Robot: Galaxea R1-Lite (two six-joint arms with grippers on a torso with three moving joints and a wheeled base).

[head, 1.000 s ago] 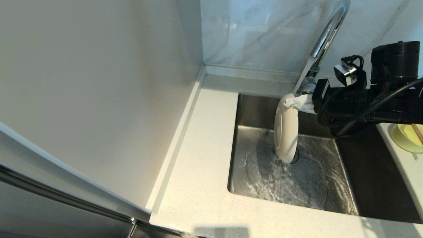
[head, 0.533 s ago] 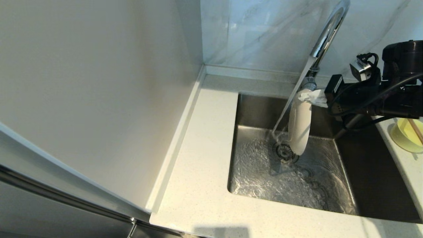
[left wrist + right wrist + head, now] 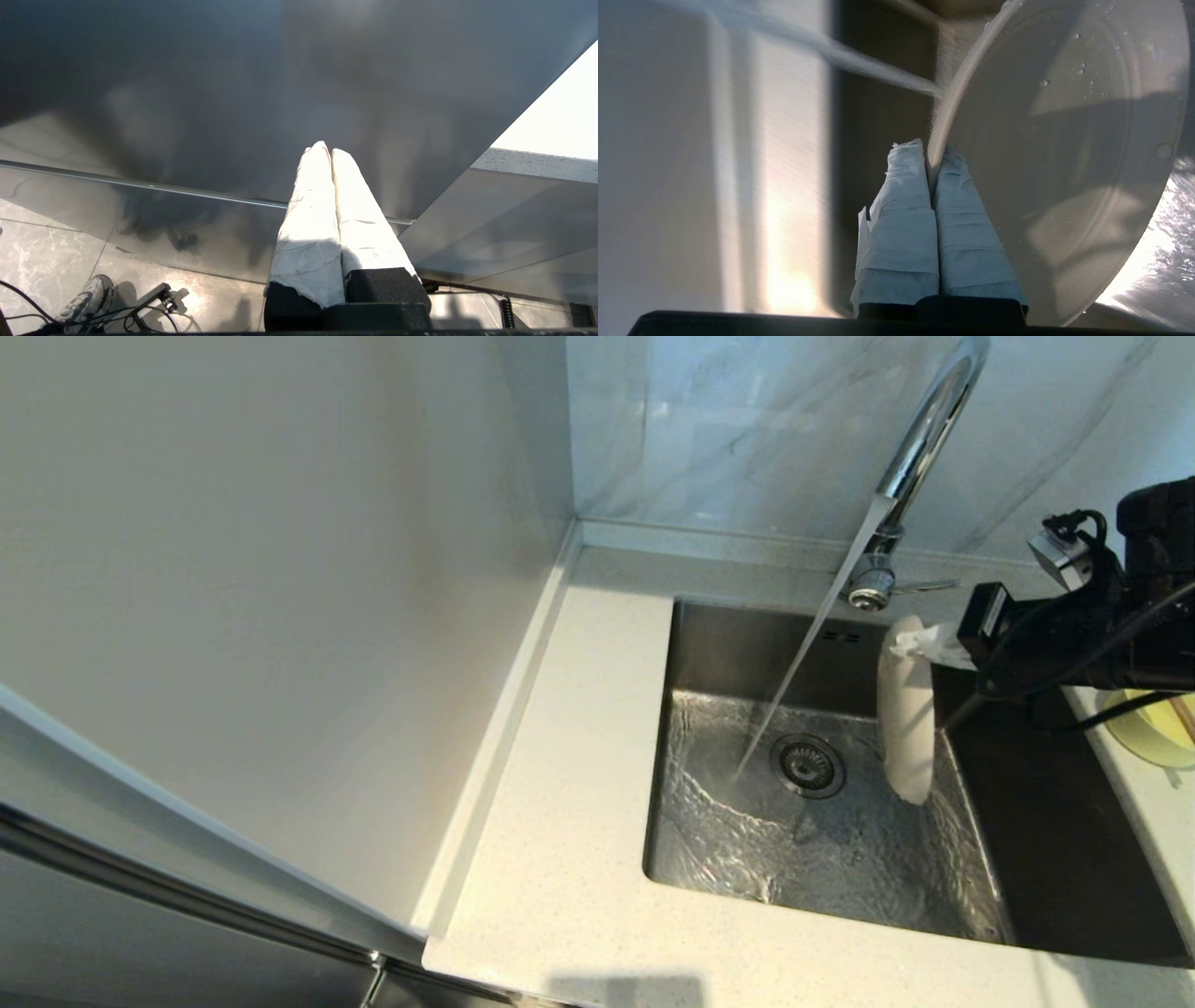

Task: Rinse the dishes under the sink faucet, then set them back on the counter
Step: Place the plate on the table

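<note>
Over the right side of the square brushed-steel sink point(image 3: 709, 821), the right pincer point(image 3: 931, 154) clenched the wet cream-white round plate point(image 3: 906, 709) edge-on by its rim, so a slip could drop it into the basin.

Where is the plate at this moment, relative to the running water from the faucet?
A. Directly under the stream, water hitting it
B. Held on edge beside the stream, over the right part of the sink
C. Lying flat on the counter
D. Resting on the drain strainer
B: the right gripper holds the plate on edge by its rim, while the water stream falls clear of it into the sink, left of the plate.
</note>
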